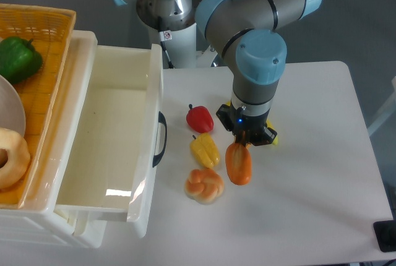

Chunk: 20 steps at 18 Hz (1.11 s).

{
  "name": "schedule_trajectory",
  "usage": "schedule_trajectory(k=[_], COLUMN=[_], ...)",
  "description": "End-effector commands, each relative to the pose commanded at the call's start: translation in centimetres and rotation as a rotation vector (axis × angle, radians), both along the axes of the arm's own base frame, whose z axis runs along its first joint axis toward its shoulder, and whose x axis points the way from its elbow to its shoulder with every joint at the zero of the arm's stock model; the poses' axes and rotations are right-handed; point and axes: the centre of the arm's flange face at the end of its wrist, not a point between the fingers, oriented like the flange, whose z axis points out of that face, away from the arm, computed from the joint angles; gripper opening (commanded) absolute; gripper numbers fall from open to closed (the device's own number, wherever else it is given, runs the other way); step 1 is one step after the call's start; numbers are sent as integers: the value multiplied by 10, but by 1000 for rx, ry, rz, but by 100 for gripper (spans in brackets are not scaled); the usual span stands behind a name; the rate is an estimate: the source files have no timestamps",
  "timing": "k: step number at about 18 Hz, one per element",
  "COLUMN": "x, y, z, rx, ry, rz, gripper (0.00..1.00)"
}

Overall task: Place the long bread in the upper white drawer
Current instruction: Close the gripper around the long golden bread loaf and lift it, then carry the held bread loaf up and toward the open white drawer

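The long bread (pixel 239 164) is an orange-brown glossy loaf seen almost end-on, so it looks short. Its upper end sits between the fingers of my gripper (pixel 246 138), which points straight down over the white table and is shut on it. The upper white drawer (pixel 156 86) stands pulled open to the left, with its dark curved handle (pixel 161 139) facing the bread. Nothing lies inside the drawer. The gripper is about a hand's width right of the handle.
A red pepper (pixel 199 118), a yellow pepper (pixel 205 150) and a pale knotted bun (pixel 204 185) lie between the drawer and the gripper. A bit of yellow banana (pixel 273 140) shows behind the gripper. The yellow woven basket (pixel 46 86) at far left holds a green pepper (pixel 18 59).
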Motion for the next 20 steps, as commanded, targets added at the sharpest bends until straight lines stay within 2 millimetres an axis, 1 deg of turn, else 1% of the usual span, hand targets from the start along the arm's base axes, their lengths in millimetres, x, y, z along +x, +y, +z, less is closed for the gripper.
schedule_trajectory(k=[1, 4, 7, 10, 13, 15, 16, 18, 20], x=[1, -1, 2, 11, 15, 21, 23, 27, 31], y=[0, 2, 1, -11, -13, -15, -15, -16, -12], z=[-1, 3, 8, 32, 35, 49, 50, 65, 68], rx=[-3, 2, 2, 1, -9, -11, -16, -10, -6], ry=[-2, 6, 6, 6, -5, -10, -17, -11, -10], rz=[-1, 3, 23, 45, 52, 71, 77, 115, 129], gripper=[7, 7, 7, 7, 7, 7, 7, 7, 7])
